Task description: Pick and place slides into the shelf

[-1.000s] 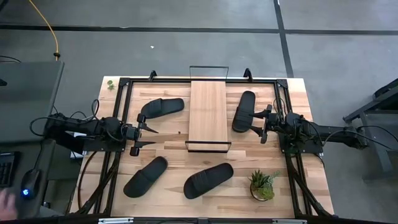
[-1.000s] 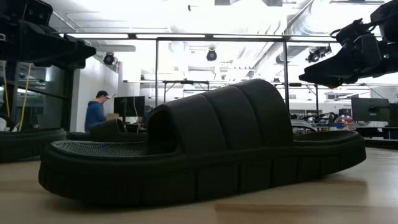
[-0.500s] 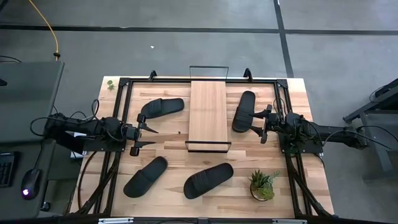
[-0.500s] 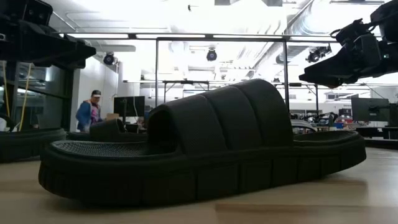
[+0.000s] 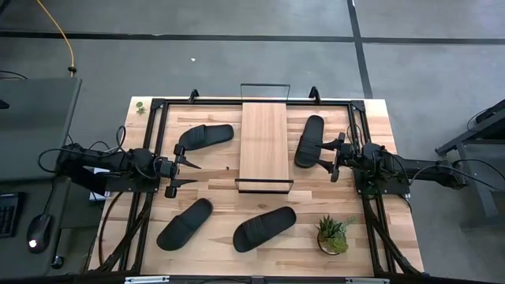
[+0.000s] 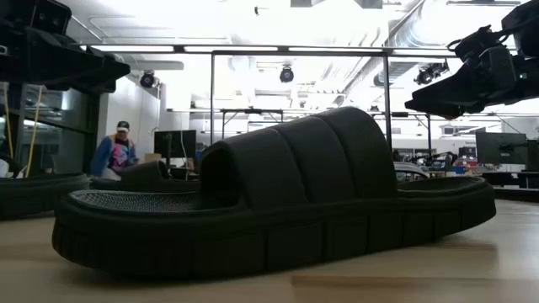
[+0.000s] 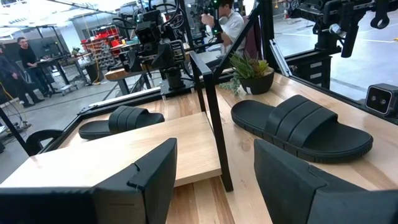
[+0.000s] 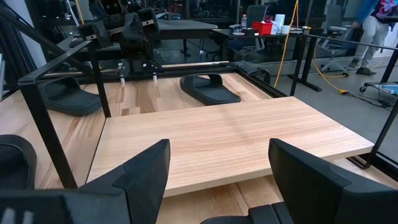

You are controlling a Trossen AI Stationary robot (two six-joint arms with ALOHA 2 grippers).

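The shelf, a light-wood board with black wire rails at its near and far ends, stands mid-table. Four black slides lie sole-down on the tabletop: far left, far right, near left and near centre. My left gripper hovers open left of the shelf, pointing level at it. My right gripper hovers open right of the shelf, above the edge of the far right slide. Neither gripper holds anything. The near centre slide fills the low view.
A potted plant stands near the table's near right corner. A black metal frame runs around the work area. A small green sprig sits at the far left corner. A person stands in the room behind.
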